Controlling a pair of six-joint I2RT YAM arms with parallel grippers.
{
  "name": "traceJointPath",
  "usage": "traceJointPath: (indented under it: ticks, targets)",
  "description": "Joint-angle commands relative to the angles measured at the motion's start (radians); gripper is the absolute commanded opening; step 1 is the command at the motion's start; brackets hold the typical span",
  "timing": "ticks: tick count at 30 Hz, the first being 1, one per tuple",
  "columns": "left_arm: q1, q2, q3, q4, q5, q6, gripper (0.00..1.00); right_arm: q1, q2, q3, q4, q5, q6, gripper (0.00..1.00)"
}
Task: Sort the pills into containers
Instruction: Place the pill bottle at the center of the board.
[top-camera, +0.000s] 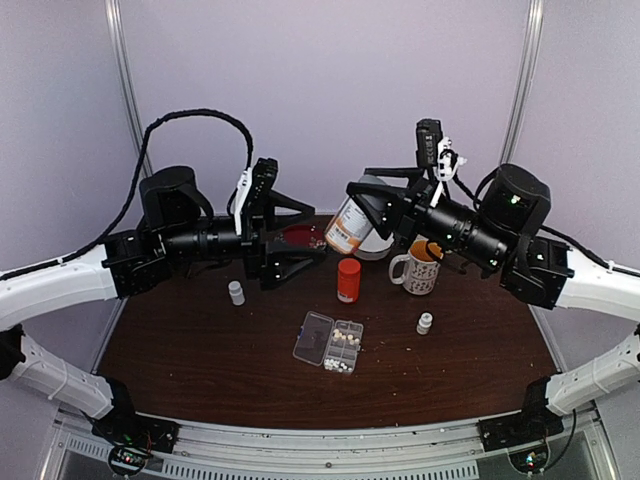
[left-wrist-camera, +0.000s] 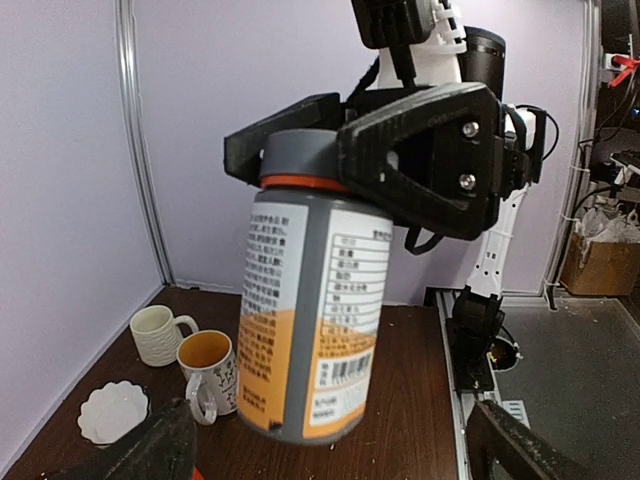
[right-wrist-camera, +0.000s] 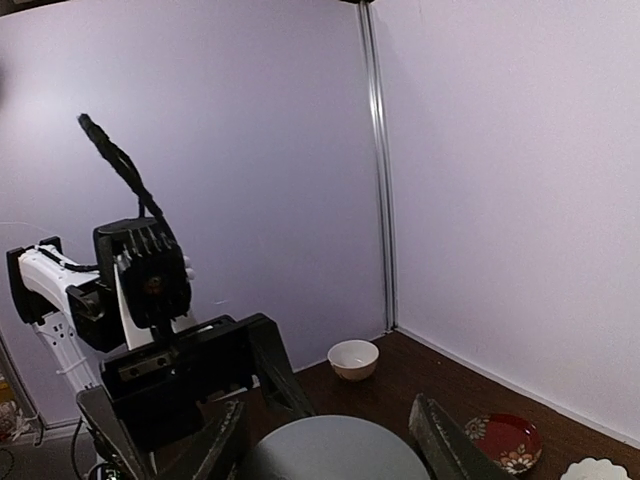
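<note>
Right pincer (left-wrist-camera: 290, 152) clamps grey-capped bottle (left-wrist-camera: 310, 320) (aloft); left pincer (top-camera: 305, 238) agape beside it.

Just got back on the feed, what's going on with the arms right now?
The right gripper holds a big labelled bottle in the air, its jaws clamped around the grey cap end. The left gripper faces it with its jaws wide open, not touching it. On the table the pill organizer lies open, with pills in some cells and a few seemingly loose at its near edge.

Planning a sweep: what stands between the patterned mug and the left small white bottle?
An upright orange bottle, seen in the top view.
</note>
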Motion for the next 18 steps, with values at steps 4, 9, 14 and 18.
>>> traceJointPath:
  ticks: [4, 9, 14, 18]
  targets:
    - [0.007, -0.085, -0.043, -0.124, -0.123, 0.075, 0.98, -0.135, -0.176, -0.244, -0.131, 0.216, -0.019, 0.0]
    - [0.007, -0.123, -0.071, -0.155, -0.173, 0.11, 0.98, -0.235, -0.287, -0.499, -0.101, 0.394, -0.028, 0.02]
    - [0.007, -0.135, -0.083, -0.177, -0.202, 0.123, 0.97, -0.288, -0.349, -0.675, -0.024, 0.53, -0.013, 0.0]
    - [0.008, -0.114, -0.064, -0.225, -0.237, 0.122, 0.98, -0.308, -0.313, -0.759, 0.08, 0.617, 0.015, 0.0]
